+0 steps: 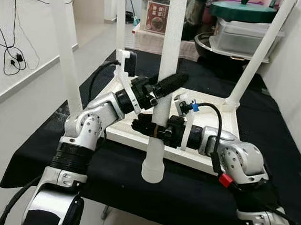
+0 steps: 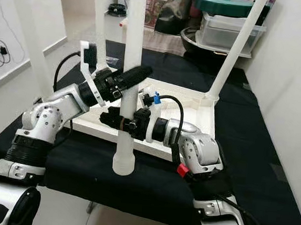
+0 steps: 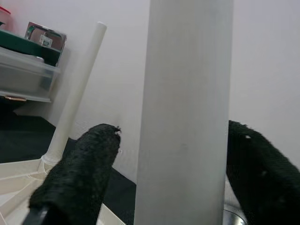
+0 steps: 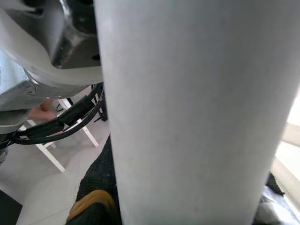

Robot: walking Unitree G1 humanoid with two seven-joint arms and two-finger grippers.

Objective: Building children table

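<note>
Right jaws clamp smooth white cylindrical leg (image 1: 165,93).

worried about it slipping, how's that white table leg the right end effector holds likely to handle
The white table leg looks like a straight, rigid tube, so it probably will not flex. Its smooth round surface may slip or twist in the right end effector. It is long and stands upright, so it could tip if released.

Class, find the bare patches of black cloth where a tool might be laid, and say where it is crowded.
Free: black cloth between the upturned tabletop and the wall; also the front strip. Crowded: the near table leg, with left gripper and right gripper both around it.
</note>
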